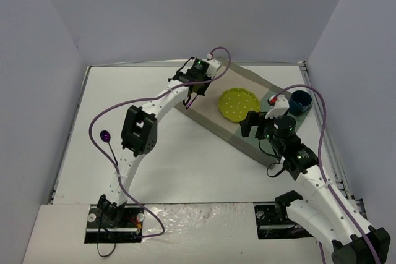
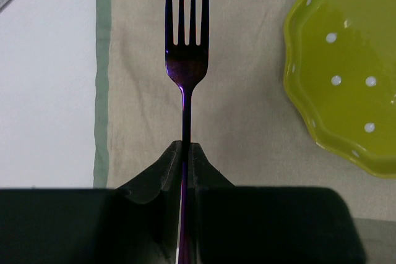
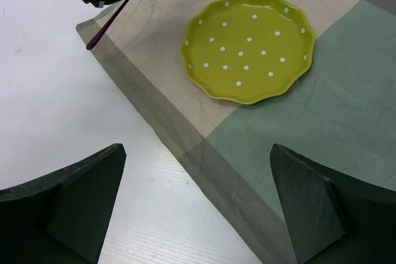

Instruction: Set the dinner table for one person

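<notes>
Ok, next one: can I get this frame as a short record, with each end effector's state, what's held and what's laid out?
left end effector: shut on fork, over placemat
fork: purple, tines pointing away from the end effector, left of plate
right end effector: open, empty, over the placemat's near edge
plate: green with white dots, on placemat
blue cup: right of plate
surface: dinner table

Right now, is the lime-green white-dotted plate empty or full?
Empty. The lime-green white-dotted scalloped plate shows only its bare dotted surface in the right wrist view; nothing lies on it.
</notes>
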`<state>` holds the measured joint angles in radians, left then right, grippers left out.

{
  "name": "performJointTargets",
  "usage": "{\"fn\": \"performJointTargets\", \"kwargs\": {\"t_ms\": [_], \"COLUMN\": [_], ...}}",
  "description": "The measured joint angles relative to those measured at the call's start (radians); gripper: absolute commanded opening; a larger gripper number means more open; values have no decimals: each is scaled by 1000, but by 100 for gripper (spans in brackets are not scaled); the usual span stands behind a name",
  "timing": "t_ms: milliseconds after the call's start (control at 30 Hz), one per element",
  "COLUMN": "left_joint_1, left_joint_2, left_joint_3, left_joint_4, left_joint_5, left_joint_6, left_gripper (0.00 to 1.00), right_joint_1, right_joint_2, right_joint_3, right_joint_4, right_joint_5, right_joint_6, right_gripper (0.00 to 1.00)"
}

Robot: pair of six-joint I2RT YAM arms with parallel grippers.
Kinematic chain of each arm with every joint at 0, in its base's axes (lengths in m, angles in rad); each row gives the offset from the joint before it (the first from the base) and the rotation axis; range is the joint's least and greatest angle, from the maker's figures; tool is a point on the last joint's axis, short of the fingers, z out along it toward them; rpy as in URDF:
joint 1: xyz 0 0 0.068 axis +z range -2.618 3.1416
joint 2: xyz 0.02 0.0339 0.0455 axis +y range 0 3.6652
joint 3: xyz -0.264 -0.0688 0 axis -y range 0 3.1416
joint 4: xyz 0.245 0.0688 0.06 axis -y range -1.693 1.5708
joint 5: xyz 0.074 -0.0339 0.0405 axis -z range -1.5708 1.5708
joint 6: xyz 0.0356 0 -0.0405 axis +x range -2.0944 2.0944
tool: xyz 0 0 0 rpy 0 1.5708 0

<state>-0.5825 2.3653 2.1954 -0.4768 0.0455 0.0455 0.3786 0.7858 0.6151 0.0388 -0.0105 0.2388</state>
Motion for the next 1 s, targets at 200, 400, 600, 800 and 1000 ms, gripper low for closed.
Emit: {"fn": "performJointTargets", "kwargs": {"t_ms": [200, 400, 600, 800, 1000], "left_joint_1": [8, 22, 35, 48, 55], "left_joint_2": [58, 123, 217, 258, 271], "left_joint_3": [84, 130, 186, 191, 198], "left_joint_4": [23, 60, 65, 74, 92], "left_joint_5": [40, 61, 71, 84, 90], "left_joint_6": [25, 27, 24, 22, 23], "left_gripper": [0, 0, 0, 0, 2], "right_joint_1": [0, 0, 0, 0, 0], "right_joint_2": [-23, -38, -38, -33, -32], "right_joint_3": [0, 0, 0, 0, -1], "right_joint_4": [-27, -54, -60, -66, -67], "right_joint_5": [-2, -2, -2, -2, -1], "right_joint_6": [1, 7, 16, 22, 23], "right_gripper": [100, 100, 100, 100, 100]}}
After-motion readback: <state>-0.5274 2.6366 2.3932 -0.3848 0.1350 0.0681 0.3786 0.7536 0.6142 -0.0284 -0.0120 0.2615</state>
